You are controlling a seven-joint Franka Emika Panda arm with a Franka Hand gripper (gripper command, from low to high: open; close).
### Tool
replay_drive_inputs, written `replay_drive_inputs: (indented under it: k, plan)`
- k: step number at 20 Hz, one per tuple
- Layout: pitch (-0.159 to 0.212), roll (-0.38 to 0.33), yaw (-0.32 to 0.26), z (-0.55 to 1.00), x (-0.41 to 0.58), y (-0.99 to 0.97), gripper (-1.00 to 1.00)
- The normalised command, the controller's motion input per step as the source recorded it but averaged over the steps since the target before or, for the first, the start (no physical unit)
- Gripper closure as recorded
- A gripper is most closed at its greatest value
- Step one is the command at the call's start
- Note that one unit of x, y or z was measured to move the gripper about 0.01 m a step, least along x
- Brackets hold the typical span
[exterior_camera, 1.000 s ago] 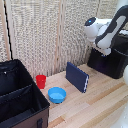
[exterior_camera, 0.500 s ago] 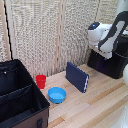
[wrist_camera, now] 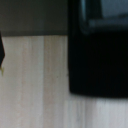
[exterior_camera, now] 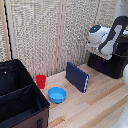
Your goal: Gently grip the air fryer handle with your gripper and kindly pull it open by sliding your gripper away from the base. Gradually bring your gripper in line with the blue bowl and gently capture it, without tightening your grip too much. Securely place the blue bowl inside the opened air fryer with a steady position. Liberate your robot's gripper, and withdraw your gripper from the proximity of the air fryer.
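Note:
The air fryer [exterior_camera: 111, 64] is a glossy black box at the exterior view's right, on the wooden table. I cannot make out its handle in either view. The white arm hangs over the fryer's upper front, with my gripper [exterior_camera: 94, 49] at its near top corner. Its fingers are too small and blurred to read. The wrist view shows the fryer's black body [wrist_camera: 97, 55] close up, and a dark sliver at the picture's edge may be a finger [wrist_camera: 1, 52]. The blue bowl [exterior_camera: 57, 94] sits alone on the table, far from the gripper.
A red cup [exterior_camera: 41, 81] stands just behind the bowl. A dark blue slab [exterior_camera: 77, 76] stands on edge between the bowl and the fryer. A big black fabric case [exterior_camera: 17, 100] fills the exterior view's left. Slatted screens close off the back.
The arm has moved lower, staying at the air fryer. The bowl, cup and slab have not moved.

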Motion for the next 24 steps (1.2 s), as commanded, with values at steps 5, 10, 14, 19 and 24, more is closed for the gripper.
replay_drive_inputs:
  k: [5, 10, 14, 19, 24]
  plan:
    - [0.03, -0.003, -0.005, 0.0, 0.046, 0.0, 1.0]
    - [0.006, 0.041, -0.126, 0.03, -0.01, 0.0, 1.0]
    - [0.0, 0.092, -0.161, 0.14, -0.206, 0.0, 1.0]
    - [0.0, 0.074, -0.044, 0.13, -0.391, 0.0, 1.0]
    - [0.021, 0.111, -0.033, 0.14, -0.363, 0.03, 1.0]
